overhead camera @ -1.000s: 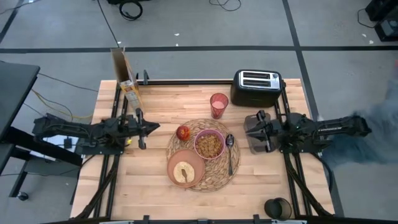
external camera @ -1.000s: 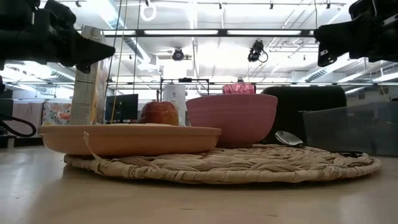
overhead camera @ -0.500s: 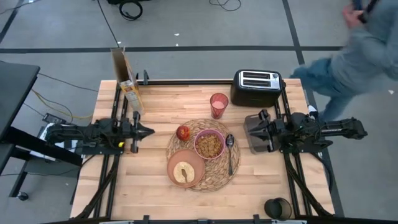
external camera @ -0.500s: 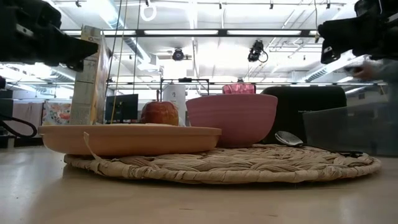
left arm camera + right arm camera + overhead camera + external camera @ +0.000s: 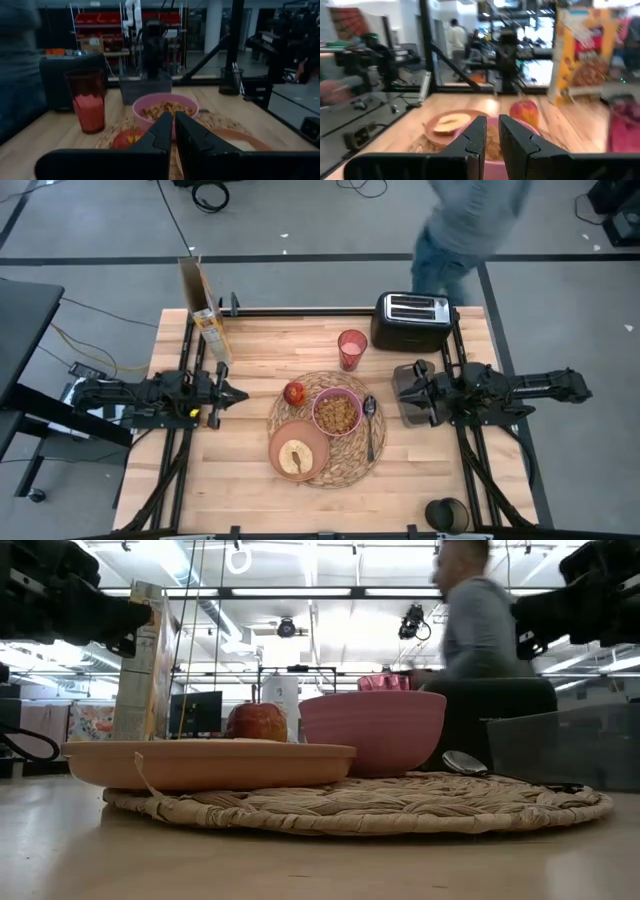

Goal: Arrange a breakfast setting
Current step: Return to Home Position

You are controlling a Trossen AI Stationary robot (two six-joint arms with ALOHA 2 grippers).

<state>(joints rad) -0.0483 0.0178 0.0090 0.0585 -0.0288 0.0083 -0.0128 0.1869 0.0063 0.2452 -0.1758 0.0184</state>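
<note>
The round woven placemat lies mid-table. On it are the pink bowl holding cereal, the tan plate with the toast slice, the red apple and the metal spoon. The pinkish-red tumbler stands on the table just beyond the mat. My left gripper hovers shut and empty, left of the mat. My right gripper hovers slightly open and empty, right of the mat, above a grey bin. In each wrist view the fingers point at the setting.
A black toaster stands at the far right and a cereal box at the far left. A grey translucent bin sits under my right gripper. A black cup is at the near right corner. A person walks beyond the far edge.
My left gripper has drawn back a little toward the table's left edge, away from the mat. A person has walked along behind the table's far edge, from right toward the middle. The setting has not moved.
</note>
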